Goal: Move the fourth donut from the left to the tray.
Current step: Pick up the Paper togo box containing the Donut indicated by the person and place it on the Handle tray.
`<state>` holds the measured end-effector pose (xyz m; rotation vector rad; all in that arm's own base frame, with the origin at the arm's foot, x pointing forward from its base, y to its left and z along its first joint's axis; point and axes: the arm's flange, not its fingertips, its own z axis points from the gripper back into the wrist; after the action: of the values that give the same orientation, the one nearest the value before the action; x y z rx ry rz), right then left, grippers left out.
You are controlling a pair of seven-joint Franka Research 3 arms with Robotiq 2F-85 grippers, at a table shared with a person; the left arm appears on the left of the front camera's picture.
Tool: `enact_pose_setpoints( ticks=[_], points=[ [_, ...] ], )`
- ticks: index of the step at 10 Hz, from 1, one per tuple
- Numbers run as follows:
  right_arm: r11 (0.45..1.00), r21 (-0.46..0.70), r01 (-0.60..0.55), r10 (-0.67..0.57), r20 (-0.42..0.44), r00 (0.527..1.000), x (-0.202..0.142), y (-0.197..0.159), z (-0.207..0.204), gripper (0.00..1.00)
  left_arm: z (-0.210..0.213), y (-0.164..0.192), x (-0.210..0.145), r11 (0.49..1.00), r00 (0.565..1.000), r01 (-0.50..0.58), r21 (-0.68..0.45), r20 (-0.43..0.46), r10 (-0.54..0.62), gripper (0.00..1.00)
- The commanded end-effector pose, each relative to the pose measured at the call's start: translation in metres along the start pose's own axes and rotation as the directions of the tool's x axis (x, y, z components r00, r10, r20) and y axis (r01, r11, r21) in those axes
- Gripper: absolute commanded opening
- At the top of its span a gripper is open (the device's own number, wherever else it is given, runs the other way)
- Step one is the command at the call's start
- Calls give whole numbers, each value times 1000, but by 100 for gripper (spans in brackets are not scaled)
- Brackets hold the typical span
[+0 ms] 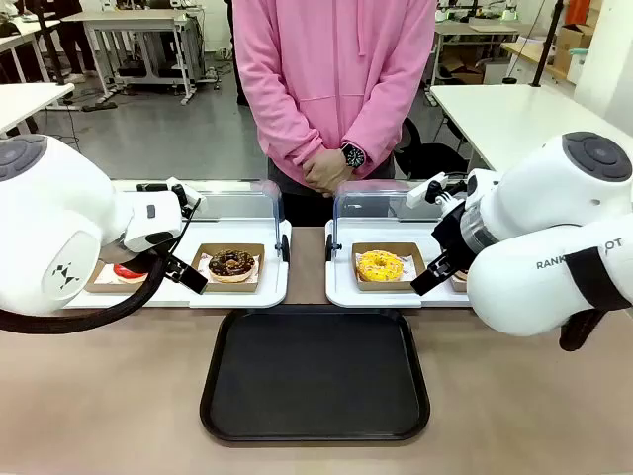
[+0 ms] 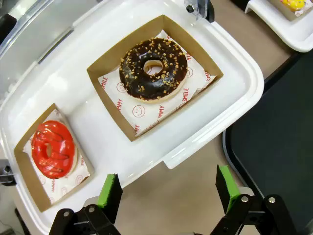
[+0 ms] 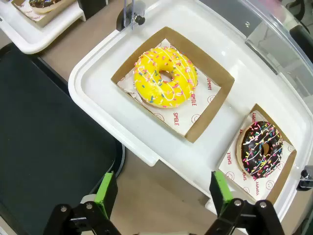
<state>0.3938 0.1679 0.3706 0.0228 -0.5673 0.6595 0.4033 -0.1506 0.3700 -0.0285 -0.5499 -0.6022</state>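
- Pincer of the right arm (image 3: 162, 188), wide and empty, hangs over the near edge of the white plastic tray (image 3: 95, 78).
- Chocolate-iced, sprinkled ring donut (image 3: 264, 149) sits in its cardboard holder (image 3: 275, 128) at that tray's right end.
- Flat black rectangular tray (image 3: 44, 127) lies alongside on the surface (image 3: 146, 171).

left end effector (image 2: 168, 182): jaws apart, empty | right end effector (image 3: 162, 183): jaws apart, empty

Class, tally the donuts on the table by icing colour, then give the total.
Red donut: 1
Yellow donut: 1
Chocolate donuts: 2 (crumb donut, sprinkle donut)
Total: 4
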Motion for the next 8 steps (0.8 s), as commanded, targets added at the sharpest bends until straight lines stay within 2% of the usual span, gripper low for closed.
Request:
enact_pose_setpoints(
  ticks=[1, 8],
  points=[
    [1000, 0, 0, 0, 0, 1000, 0, 0, 0, 100, 0, 0, 0, 1000, 1000, 0, 0, 0, 0, 100],
    [1000, 0, 0, 0, 0, 1000, 0, 0, 0, 100, 0, 0, 0, 1000, 1000, 0, 0, 0, 0, 100]
  ],
)
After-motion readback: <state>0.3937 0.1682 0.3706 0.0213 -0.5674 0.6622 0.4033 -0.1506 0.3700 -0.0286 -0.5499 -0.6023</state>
